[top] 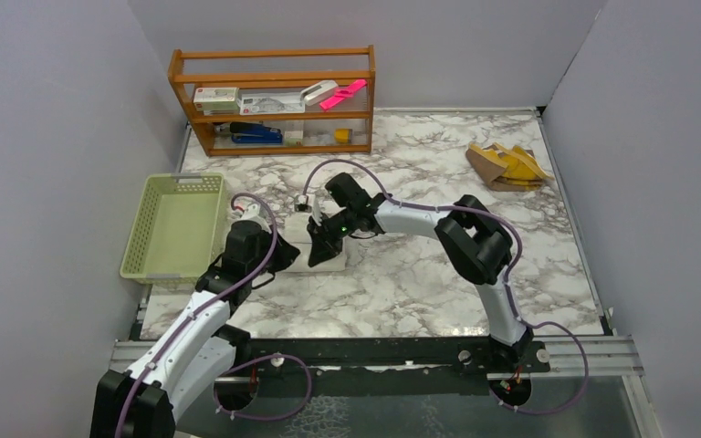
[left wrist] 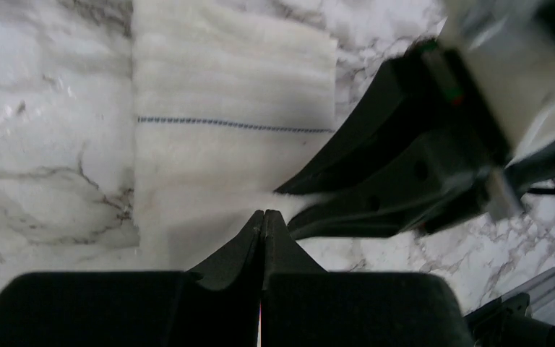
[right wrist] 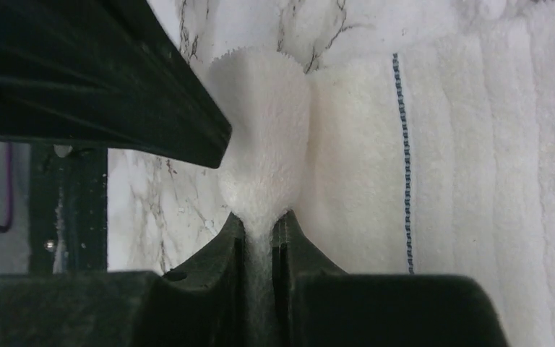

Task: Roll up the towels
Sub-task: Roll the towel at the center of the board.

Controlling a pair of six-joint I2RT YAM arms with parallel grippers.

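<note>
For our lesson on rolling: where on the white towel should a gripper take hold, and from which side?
The white towel lies flat, so pinch its near edge from above, bunching up a fold as the right gripper does.

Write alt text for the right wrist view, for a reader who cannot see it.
The right gripper pinches a raised fold at the edge of the white towel; the rest lies flat on the marble table. A dark stitch line crosses the towel; the left gripper juts in from upper left.
</note>
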